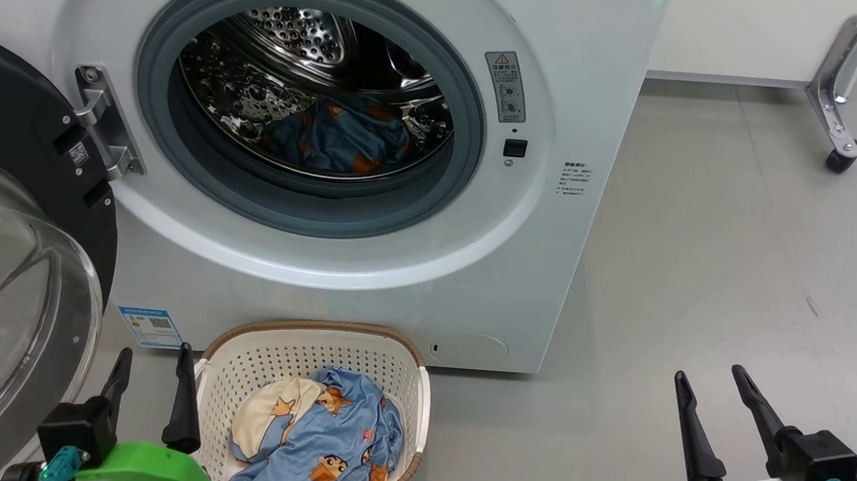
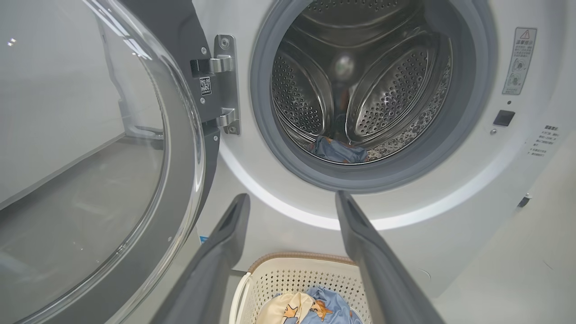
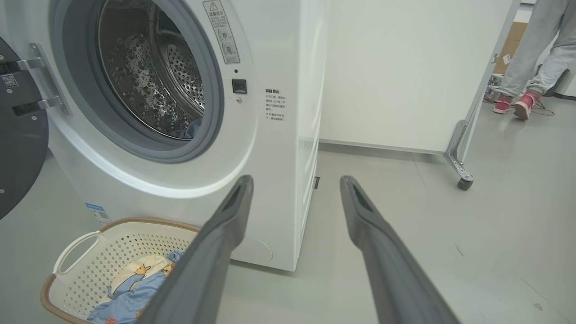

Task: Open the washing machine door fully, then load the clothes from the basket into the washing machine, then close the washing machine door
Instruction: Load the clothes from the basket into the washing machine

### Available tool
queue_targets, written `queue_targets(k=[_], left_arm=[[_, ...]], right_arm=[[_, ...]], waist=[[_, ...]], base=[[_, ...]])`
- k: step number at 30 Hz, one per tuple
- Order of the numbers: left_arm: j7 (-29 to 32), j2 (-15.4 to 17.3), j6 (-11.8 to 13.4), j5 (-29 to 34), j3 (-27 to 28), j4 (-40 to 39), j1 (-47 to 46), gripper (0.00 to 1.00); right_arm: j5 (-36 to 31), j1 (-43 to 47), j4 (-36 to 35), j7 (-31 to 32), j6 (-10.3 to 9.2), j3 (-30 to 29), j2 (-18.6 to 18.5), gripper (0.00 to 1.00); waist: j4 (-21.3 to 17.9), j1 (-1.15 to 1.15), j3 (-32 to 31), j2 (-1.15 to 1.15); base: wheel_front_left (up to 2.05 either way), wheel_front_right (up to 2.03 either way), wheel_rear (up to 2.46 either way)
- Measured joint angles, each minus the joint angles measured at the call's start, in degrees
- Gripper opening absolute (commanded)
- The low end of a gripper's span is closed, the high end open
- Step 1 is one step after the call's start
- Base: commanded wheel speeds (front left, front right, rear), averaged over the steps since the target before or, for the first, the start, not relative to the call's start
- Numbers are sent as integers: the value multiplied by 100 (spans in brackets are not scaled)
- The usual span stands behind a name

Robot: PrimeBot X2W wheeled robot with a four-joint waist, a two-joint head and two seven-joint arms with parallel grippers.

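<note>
Basket [image 1: 314, 329] of clothes [image 1: 329, 431], set before your washing machine [image 1: 580, 69], presumably for short lifts to the drum [image 1: 299, 39] (one garment [image 1: 341, 138] inside, door [image 1: 3, 100] swung wide): left gripper [image 1: 155, 353] beside it, right gripper [image 1: 710, 376] well apart, both spread, empty.

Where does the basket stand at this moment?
In the head view the basket stands on the floor at the bottom centre, directly in front of the washing machine, with the left gripper just beside its left rim.
</note>
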Motion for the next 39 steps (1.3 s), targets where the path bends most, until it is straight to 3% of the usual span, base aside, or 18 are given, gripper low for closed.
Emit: queue_targets(k=[19, 31, 39], left_arm=[[34, 21, 129, 112, -248, -289, 443, 100], [738, 56, 107, -323, -80, -326, 331, 100], [1368, 457, 191, -301, 80, -156, -124, 100]], right_arm=[[0, -49, -153, 0, 0, 157, 246, 100], [0, -447, -226, 0, 0, 303, 552, 100], [0, -772, -258, 0, 0, 441, 681, 100]], waist=[[-435, 0, 423, 0], [-1041, 0, 1094, 0], [-1486, 1, 1626, 0]], base=[[0, 0, 0], [0, 0, 0], [0, 0, 0]])
